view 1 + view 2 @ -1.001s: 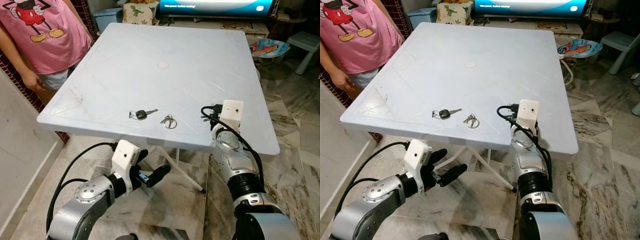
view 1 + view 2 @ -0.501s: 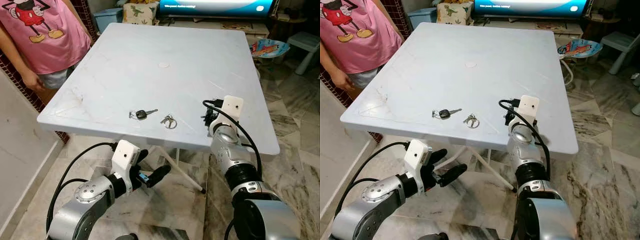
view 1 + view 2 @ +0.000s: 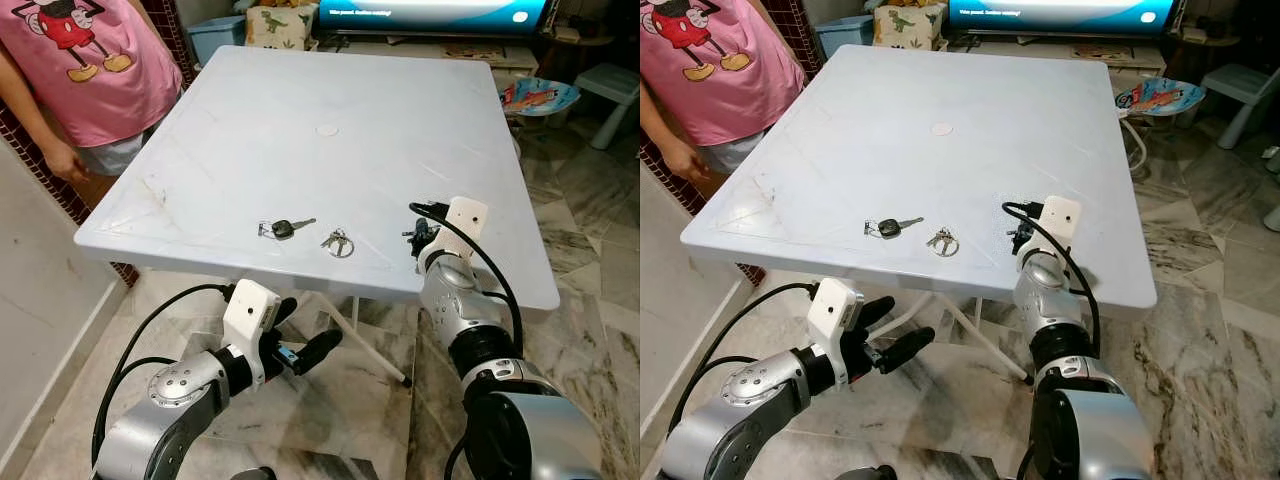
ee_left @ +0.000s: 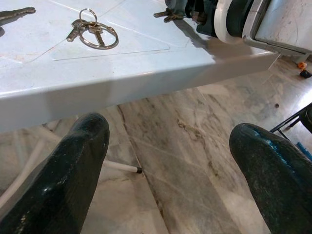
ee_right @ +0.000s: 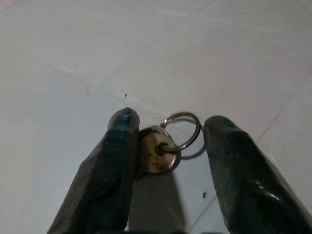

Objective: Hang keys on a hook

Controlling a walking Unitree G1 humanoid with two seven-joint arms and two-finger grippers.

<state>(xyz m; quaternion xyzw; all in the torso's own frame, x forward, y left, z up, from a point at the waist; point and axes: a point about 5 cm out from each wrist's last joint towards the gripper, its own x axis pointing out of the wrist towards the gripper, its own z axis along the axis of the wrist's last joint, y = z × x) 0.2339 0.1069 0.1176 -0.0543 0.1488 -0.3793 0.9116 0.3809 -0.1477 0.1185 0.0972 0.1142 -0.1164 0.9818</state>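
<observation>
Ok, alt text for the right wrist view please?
Two black fingers of the right gripper sit open on either side of a small silver key with a ring, which lies on the white table.

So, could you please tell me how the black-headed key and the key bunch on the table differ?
The black-headed key is a single dark-headed key; the key bunch is several bare metal keys on a ring. It lies further to the robot's left than the bunch. Both lie flat near the table front edge, ungripped.
</observation>
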